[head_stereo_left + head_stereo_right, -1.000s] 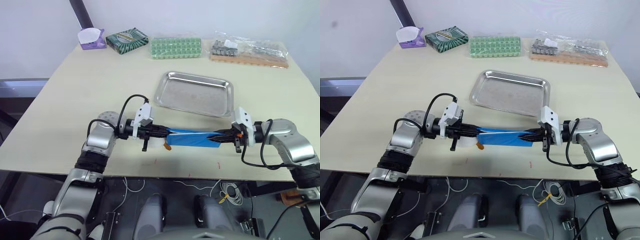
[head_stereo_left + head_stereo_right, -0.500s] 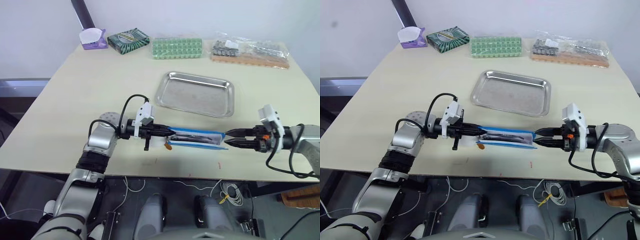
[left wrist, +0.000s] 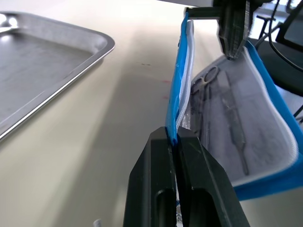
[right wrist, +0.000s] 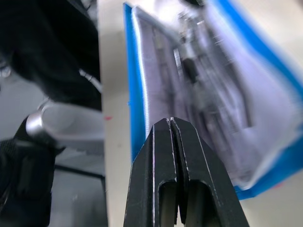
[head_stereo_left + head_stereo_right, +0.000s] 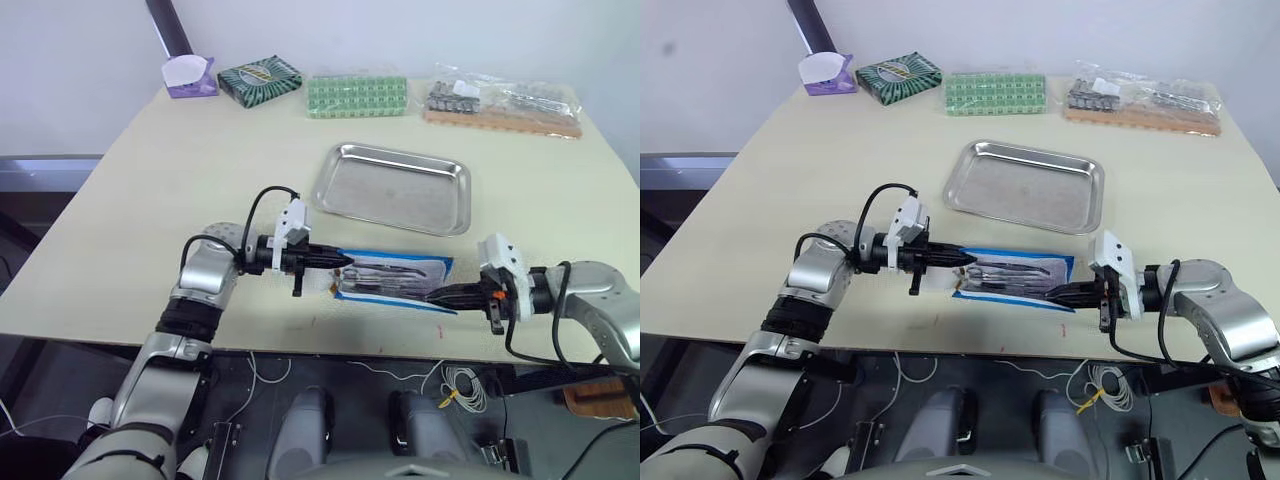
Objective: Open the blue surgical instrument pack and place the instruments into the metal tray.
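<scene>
Right hand point(image 5: 1053, 294) returned closed, left hand point(image 3: 175, 137) pinching pack point(image 5: 395, 277)

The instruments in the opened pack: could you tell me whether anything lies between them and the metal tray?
Nothing visible does. The instruments lie in the opened blue pack, and only bare table separates it from the metal tray.
</scene>
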`<state>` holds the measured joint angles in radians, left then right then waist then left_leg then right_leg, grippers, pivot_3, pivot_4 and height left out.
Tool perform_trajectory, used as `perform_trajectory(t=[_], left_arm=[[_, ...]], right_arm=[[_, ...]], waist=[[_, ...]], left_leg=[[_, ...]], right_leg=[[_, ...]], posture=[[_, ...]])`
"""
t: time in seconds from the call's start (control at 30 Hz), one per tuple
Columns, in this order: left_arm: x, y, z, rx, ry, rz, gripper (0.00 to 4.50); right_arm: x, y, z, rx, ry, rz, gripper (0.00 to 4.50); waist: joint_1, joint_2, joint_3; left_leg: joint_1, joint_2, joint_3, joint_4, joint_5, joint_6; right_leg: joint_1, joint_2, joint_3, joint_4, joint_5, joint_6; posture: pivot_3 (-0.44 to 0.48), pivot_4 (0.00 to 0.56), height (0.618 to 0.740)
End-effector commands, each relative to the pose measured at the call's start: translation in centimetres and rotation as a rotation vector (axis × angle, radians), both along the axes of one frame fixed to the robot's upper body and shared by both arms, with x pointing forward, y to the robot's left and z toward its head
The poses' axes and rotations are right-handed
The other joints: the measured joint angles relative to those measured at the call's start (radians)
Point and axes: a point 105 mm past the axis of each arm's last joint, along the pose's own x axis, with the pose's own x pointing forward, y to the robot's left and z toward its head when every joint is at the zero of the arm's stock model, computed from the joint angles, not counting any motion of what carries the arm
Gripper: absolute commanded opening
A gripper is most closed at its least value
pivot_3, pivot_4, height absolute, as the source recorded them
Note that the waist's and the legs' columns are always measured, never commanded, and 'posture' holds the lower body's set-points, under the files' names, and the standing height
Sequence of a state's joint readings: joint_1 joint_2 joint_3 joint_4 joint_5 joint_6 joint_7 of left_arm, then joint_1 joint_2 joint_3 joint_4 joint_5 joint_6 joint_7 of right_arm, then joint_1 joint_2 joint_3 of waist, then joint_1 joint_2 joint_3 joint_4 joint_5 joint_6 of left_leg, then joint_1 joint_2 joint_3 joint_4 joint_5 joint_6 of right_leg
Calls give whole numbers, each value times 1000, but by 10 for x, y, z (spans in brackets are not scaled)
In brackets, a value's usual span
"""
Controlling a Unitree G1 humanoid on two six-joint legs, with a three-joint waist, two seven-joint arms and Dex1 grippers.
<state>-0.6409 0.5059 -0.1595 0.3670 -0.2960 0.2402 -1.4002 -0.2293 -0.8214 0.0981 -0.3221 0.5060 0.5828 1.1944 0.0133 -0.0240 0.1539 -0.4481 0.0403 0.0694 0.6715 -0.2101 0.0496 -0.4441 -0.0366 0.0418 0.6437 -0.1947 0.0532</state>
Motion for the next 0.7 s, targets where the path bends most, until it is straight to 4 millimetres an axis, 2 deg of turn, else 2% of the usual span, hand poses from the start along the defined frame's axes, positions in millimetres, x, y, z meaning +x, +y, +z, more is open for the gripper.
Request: perform_trajectory(t=[0.03,0.3,0.53,0.7], left_arm=[[9,-2,4,11,-8,34,0],[31,-9,5,98,-2,121,0],[42,-14,-3,197,44,150,0],[51,-15,-17,274,59,180,0]], right_arm=[[-14,7,0,-1,-27,52,32],[-17,3,-38,-110,-39,7,32],[-14,-1,-52,-176,-81,-10,32],[-14,0,-57,-182,-89,-11,32]], waist=[[0,0,0],[0,0,0],[0,0,0],[-1,-1,0]], left_leg=[[0,0,0,0,0,0],[0,0,-1,1,0,0],[0,0,-1,1,0,0],[0,0,-1,1,0,0]], right_leg=[[0,0,0,0,0,0],[0,0,0,0,0,0],[0,1,0,0,-1,2],[0,1,0,0,-2,3]], posture=[[0,150,740],[0,150,740],[0,150,740],[0,150,740]])
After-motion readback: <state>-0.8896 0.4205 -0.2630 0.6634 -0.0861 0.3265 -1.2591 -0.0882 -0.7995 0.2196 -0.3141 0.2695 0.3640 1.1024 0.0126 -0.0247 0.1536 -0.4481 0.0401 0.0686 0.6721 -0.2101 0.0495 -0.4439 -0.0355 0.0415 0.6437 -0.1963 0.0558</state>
